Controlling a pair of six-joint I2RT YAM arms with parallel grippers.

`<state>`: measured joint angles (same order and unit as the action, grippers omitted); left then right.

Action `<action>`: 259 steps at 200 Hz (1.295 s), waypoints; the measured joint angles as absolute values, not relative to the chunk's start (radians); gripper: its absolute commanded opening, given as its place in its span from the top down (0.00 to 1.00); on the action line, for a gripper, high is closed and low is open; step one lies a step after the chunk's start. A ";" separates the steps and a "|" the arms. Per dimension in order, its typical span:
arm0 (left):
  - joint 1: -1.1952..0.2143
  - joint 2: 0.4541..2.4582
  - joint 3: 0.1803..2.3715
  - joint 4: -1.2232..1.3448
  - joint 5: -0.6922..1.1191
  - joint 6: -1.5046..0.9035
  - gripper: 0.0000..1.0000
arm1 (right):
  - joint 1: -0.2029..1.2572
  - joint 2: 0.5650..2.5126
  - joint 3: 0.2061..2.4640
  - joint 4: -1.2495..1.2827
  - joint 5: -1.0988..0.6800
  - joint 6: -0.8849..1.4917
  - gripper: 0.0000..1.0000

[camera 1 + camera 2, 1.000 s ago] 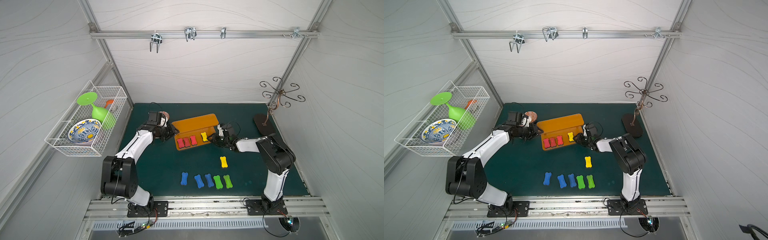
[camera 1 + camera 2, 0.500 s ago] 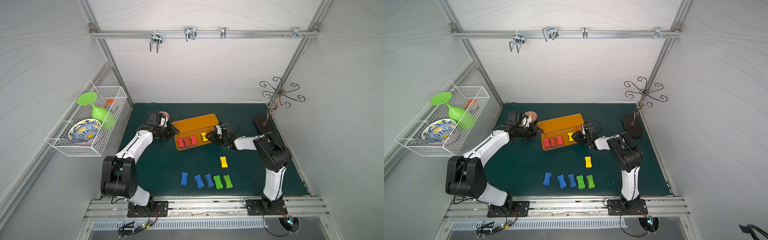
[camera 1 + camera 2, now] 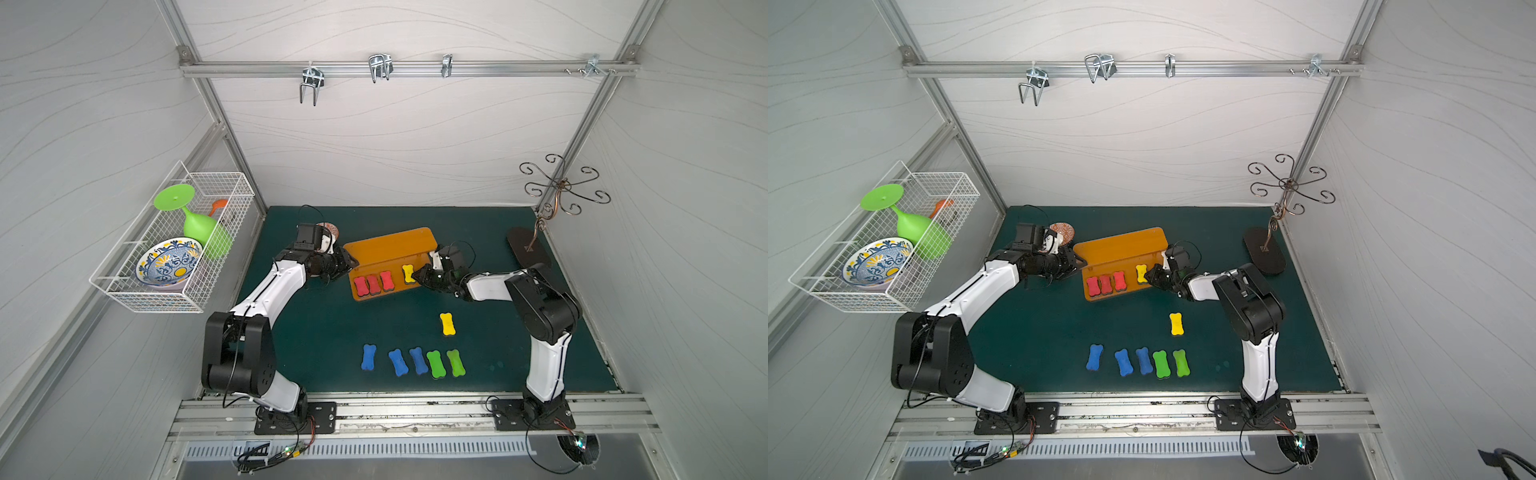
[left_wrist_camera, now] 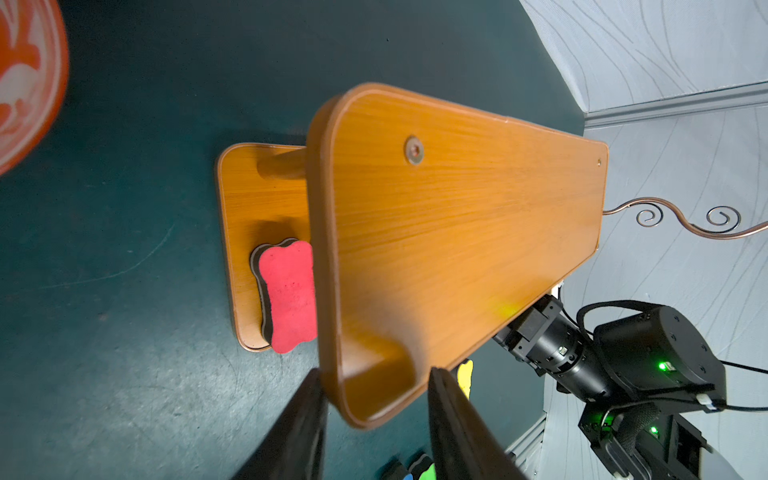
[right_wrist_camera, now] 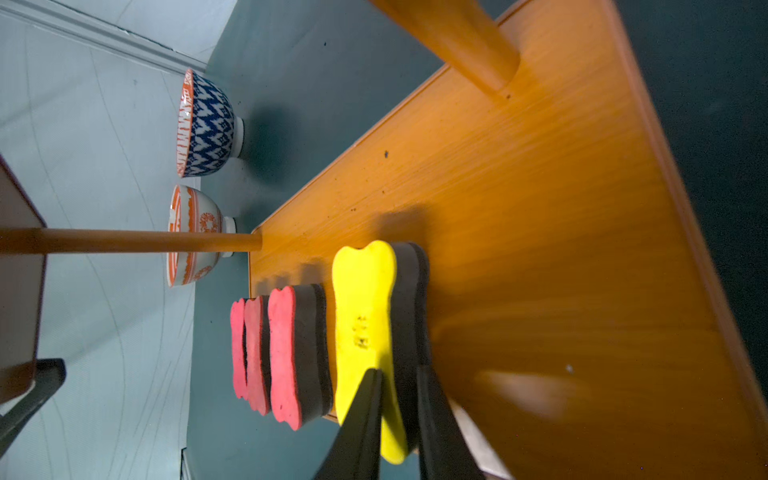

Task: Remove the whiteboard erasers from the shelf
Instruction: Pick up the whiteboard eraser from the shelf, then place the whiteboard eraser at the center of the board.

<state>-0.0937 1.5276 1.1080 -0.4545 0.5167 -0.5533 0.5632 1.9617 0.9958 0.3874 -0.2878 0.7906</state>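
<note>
The yellow eraser (image 3: 408, 273) lies lengthwise up-down in frame, across the shelf (image 3: 390, 249), pinched by the right end effector (image 3: 419, 277). The left end effector (image 3: 348, 266) clamps the shelf.

White panelled walls (image 3: 395, 145) enclose dark green worktop (image 3: 324, 332); aluminium rail (image 3: 498, 69) with hooks (image 3: 379, 68) at 12 o'clock; wire basket (image 3: 158, 296) at 9 o'clock.

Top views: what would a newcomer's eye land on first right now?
The orange shelf at the centre stands out, with three red erasers on its lower board and the left gripper clamping the end of its upper board. Beside the reds, the right gripper pinches the yellow eraser. Near the front lies a bright row of blue and green erasers.
</note>
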 measured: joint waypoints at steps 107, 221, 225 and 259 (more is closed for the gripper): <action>-0.093 1.528 1.108 -0.455 0.509 -0.553 0.57 | 0.572 1.826 0.889 0.346 -0.289 0.768 1.00; -0.093 1.510 1.092 -0.454 0.505 -0.552 0.57 | 0.631 1.386 0.595 0.064 -0.337 0.597 1.00; -0.093 1.510 1.092 -0.454 0.505 -0.552 0.57 | 0.635 1.380 0.590 0.056 -0.337 0.594 1.00; -0.093 1.505 1.085 -0.454 0.505 -0.551 0.57 | 0.668 1.361 0.567 -0.002 -0.334 0.569 1.00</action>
